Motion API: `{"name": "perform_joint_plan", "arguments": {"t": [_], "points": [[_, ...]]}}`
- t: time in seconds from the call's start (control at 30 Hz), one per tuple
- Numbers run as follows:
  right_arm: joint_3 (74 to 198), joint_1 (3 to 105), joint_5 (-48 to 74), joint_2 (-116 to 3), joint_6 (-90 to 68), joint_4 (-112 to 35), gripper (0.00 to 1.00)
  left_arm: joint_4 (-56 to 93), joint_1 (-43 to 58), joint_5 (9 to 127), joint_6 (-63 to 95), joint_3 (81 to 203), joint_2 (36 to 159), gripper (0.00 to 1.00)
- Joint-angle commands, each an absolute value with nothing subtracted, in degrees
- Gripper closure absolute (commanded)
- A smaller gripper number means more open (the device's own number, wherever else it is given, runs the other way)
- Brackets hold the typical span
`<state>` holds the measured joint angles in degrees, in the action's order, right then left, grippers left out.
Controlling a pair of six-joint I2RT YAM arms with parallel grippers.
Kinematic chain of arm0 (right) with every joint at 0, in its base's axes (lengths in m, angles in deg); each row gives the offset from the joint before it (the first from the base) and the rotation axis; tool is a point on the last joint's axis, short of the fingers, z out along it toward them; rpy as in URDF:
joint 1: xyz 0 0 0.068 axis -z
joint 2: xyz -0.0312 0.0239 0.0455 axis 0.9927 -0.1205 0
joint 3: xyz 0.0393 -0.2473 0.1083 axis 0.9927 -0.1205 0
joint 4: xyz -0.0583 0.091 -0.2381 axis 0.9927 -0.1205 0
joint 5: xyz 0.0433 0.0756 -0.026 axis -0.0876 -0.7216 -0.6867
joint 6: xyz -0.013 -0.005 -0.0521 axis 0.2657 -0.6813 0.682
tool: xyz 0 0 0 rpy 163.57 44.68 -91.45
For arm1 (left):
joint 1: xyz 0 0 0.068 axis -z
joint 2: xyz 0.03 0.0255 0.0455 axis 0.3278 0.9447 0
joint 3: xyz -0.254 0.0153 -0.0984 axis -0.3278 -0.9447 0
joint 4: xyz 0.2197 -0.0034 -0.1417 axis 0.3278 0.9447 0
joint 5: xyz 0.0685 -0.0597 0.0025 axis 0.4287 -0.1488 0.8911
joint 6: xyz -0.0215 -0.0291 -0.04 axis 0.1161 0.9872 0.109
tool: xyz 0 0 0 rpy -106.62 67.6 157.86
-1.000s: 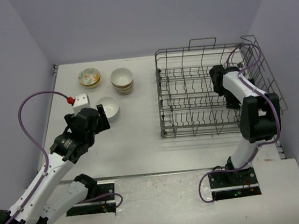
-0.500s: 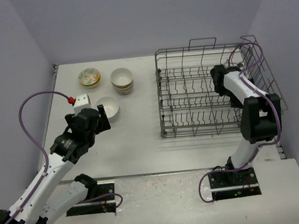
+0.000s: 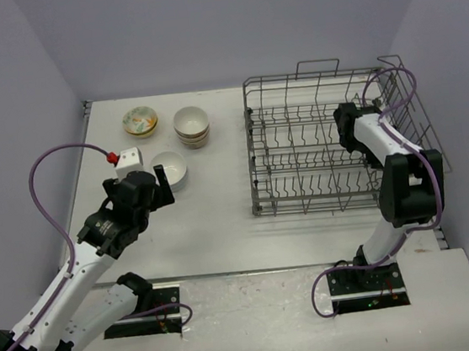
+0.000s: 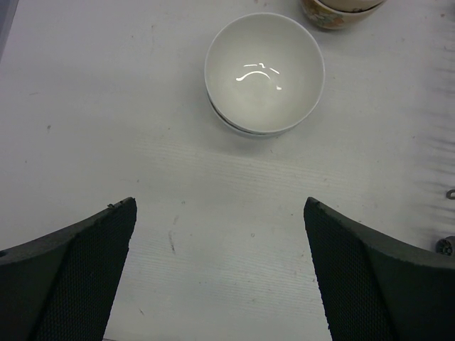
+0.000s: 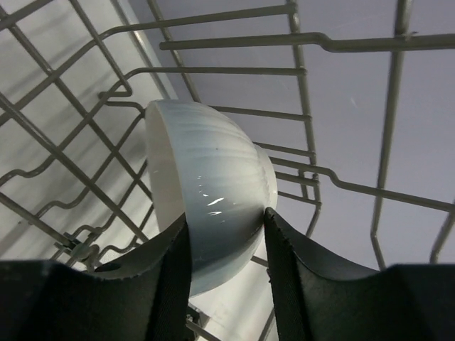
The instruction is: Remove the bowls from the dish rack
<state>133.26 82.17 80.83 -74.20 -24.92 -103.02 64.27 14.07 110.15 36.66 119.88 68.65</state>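
Claw on the left gripper (image 4: 219, 209) is standing spread wide and empty, hovering over the white table (image 4: 85, 106). A plain white glazed bowl (image 4: 264, 71) is sitting just beyond its fingertips, nested on another bowl.

Farther off, the right gripper (image 5: 226, 217) is closing on a white ribbed ceramic bowl (image 5: 206, 156) across its rounded belly. That bowl is standing on edge inside the grey wire dish rack (image 5: 327, 40).

Risks, as judged:
- **Slipping:** the pads are closing on a curved, glossy wall, so the bowl is liable to be slipping or rotating once lifted.
- **Snagging:** wires are crossing close above and behind, so a tilted withdrawal is risking a snagged rim and a drop back into the rack.
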Motion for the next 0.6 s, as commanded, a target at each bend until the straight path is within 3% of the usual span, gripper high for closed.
{"name": "perform_joint_plan", "arguments": {"t": [0.0, 0.07, 0.33, 0.57], "points": [[132.3, 82.8, 84.8, -70.6, -25.1, -102.5, 0.59, 63.5, 14.6, 110.5, 36.5, 121.9, 67.8, 0.0], [131.4, 82.8, 84.7, -70.3, -23.8, -101.2, 0.66, 63.4, 14.7, 110.6, 36.5, 121.8, 67.6, 0.0], [131.1, 82.8, 86.2, -70.3, -23.7, -100.6, 0.77, 63.3, 14.8, 110.7, 36.5, 121.7, 67.2, 0.0], [129.6, 84.7, 86.5, -71.7, -22.4, -99.5, 0.79, 63.2, 15.6, 111.1, 36.4, 121.7, 66.5, 0.0]]}}
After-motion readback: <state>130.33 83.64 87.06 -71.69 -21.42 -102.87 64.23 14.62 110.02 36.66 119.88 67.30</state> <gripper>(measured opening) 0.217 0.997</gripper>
